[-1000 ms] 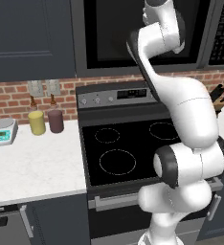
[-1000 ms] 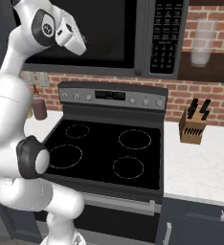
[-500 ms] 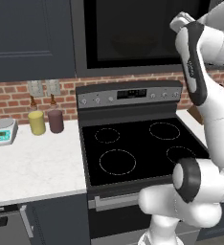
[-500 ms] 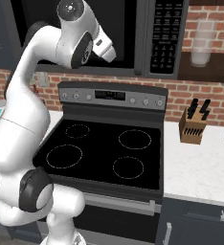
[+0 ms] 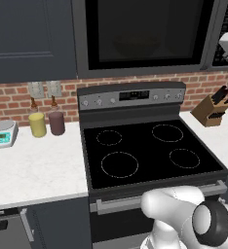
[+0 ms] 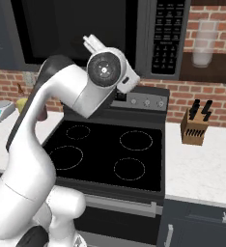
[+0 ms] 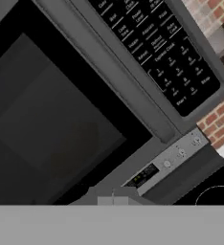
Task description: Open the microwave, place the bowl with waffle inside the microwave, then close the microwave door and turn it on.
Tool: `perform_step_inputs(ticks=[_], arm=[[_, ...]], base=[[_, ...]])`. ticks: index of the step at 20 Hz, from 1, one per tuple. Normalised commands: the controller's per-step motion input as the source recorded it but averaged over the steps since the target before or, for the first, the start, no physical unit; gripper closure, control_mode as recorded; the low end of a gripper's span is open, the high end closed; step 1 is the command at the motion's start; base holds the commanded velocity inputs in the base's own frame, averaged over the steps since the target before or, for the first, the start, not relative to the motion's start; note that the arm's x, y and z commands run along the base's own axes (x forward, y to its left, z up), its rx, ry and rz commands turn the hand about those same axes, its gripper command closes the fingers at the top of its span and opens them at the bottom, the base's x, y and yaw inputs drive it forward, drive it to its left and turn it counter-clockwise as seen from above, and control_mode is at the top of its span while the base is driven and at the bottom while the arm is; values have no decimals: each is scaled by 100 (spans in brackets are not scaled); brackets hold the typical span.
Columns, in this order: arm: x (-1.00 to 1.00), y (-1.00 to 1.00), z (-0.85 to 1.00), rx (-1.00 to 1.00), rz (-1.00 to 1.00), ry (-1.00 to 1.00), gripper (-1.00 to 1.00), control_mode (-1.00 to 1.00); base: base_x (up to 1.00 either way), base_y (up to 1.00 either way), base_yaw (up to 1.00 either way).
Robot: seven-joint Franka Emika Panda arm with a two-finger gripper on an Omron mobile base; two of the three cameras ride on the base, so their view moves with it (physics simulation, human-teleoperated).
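Note:
The microwave [image 5: 145, 36] hangs over the stove with its microwave door [image 6: 76, 29] shut; the black window is dark. Behind the glass a dim rounded shape [image 5: 135, 47] shows, and I cannot tell if it is the bowl. The waffle is hidden. The black keypad strip [image 7: 154, 45] [image 6: 168, 34] is to the right of the door. My arm's wrist [image 6: 105, 70] is raised in front of the door's lower right part. The gripper [image 7: 113, 197] is shut and empty, close to the door's lower edge, facing the window and keypad.
The black-topped stove [image 5: 145, 151] lies below, its control panel [image 7: 164, 165] just under the microwave. A yellow jar [image 5: 37, 124], a maroon jar [image 5: 56, 122] and a scale [image 5: 2, 133] stand on the left counter. A knife block [image 6: 193, 126] stands on the right counter.
The arm has swung to the right across the microwave front, and the hand has come near the door's right side. The door has stayed shut.

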Motion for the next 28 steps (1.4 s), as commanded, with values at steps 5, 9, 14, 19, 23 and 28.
perform_step_inputs(ticks=[5,9,14,19,23,28], arm=[[-85,-64,0,10,0,0,100,-100],[-44,-64,0,13,0,0,100,-100],[-6,-54,-3,10,-2,5,100,-100],[0,-35,-16,12,-1,0,100,-100],[0,-21,-22,11,-1,0,100,-100],[0,-2,-15,10,0,0,100,-100]], base=[[0,0,0],[0,0,0],[0,0,0],[0,0,0],[0,0,0],[0,0,0]])
